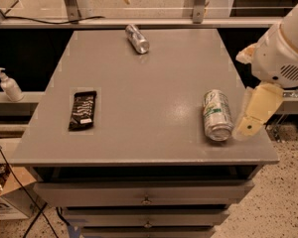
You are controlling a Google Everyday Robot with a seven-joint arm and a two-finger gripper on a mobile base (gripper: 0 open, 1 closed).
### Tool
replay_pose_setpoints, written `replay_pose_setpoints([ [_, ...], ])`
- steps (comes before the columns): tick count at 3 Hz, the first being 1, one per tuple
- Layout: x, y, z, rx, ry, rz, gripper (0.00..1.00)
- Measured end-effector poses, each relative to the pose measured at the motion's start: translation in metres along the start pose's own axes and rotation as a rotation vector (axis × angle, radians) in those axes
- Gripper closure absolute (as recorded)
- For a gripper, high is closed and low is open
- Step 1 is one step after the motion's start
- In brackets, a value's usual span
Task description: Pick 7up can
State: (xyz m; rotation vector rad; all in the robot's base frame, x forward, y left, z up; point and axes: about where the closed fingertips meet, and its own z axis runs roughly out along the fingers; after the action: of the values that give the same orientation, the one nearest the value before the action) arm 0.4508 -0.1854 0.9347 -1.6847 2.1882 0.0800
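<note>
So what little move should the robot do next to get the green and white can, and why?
Probably nudge the tool sideways until it is over the 7up can. The can lies on its side near the table's right edge in the camera view, and the tool hangs just beside it, not around it yet.

view: one camera | high front, looking down at table (154, 98) | gripper (247, 127) right edge
</note>
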Motion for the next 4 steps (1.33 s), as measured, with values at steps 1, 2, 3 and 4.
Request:
replay_pose_setpoints([
  [1,-0.004,0.008,0.037,-0.073,-0.005,0.001,0.0],
  [2,-0.011,0.006,0.067,-0.122,0.001,-0.011,0.0],
  [3,-0.013,-0.007,0.083,-0.135,0.015,-0.021,0.0],
  [4,-0.008,-0.015,0.093,-0.147,0.039,-0.016,0.0],
])
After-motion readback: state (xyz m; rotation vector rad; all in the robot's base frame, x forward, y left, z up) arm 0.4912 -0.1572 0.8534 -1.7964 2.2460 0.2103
